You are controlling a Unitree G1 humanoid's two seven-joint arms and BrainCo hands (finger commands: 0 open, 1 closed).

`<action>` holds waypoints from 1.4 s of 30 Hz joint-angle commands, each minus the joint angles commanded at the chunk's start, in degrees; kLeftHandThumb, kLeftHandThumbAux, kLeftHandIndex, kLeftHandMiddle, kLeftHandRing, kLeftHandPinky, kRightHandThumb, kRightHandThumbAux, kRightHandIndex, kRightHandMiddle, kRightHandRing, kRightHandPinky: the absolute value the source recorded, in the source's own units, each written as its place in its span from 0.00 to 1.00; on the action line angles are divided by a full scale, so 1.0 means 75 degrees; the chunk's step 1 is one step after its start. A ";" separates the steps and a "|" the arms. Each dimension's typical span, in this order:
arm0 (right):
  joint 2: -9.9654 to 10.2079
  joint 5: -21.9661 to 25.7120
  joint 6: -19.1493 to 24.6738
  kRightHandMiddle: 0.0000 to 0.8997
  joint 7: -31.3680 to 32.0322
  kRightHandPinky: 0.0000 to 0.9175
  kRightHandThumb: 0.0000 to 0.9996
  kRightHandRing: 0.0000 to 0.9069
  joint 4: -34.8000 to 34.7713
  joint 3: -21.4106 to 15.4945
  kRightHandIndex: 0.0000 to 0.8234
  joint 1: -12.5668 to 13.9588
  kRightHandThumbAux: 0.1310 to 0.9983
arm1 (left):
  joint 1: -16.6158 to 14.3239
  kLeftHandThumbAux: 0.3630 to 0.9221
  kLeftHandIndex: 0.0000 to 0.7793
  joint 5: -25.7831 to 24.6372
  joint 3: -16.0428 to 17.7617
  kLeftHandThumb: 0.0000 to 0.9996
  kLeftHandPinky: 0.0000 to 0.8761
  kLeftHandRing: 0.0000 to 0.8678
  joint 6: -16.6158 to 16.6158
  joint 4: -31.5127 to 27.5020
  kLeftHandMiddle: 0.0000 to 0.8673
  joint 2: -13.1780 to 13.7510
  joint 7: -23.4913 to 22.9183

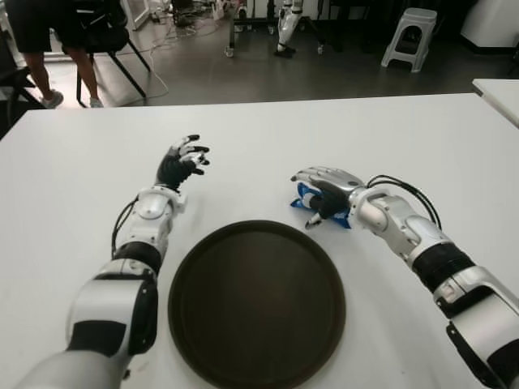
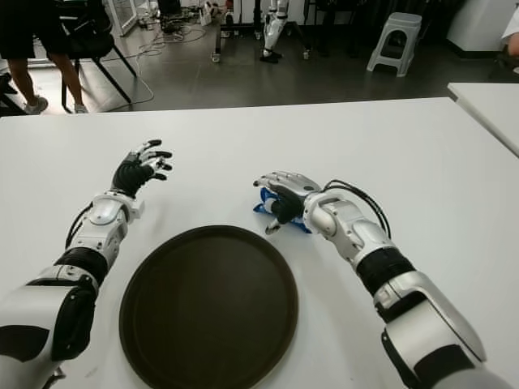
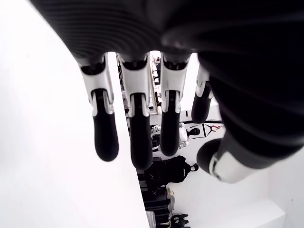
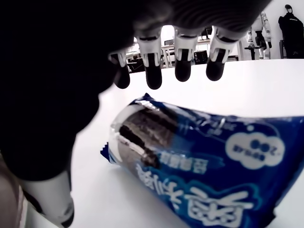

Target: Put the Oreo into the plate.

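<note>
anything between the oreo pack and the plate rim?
Just the right hand's thumb, over the white table between the Oreo pack and the plate, clearest in the left eye view. The right hand hovers over the pack.

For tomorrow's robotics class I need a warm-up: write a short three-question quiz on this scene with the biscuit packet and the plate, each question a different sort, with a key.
1. True or false: the blue Oreo packet already lies on the dark round plate.
2. Which hand is over the packet? A) left hand B) right hand C) neither
3. Fill in: the packet lies on the white ____, just beyond the plate's far rim.

Key
1. False: it lies on the table, off the plate, which holds nothing.
2. B: the right hand covers it with fingers spread, not closed on it; the left hand shows open, left of the plate.
3. table
</note>
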 joint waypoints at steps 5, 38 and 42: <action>0.0083 -0.0049 0.0068 0.00 -0.0115 0.00 0.00 0.00 0.0238 0.0062 0.00 -0.0058 0.75 | 0.0012 0.55 0.23 0.0008 -0.0006 0.22 0.49 0.44 -0.0032 -0.0008 0.37 0.0008 -0.0018; 0.0273 -0.0052 0.0132 0.00 -0.0801 0.01 0.00 0.00 0.1385 0.0001 0.00 -0.0459 0.76 | 0.0038 0.56 0.24 0.0106 -0.0105 0.19 0.50 0.46 -0.0084 -0.0070 0.38 0.0125 -0.0051; 0.0270 -0.0063 0.0177 0.00 -0.0826 0.01 0.00 0.00 0.1412 0.0003 0.00 -0.0483 0.76 | 0.0041 0.56 0.24 0.0095 -0.0110 0.20 0.51 0.46 -0.0101 -0.0073 0.38 0.0137 -0.0073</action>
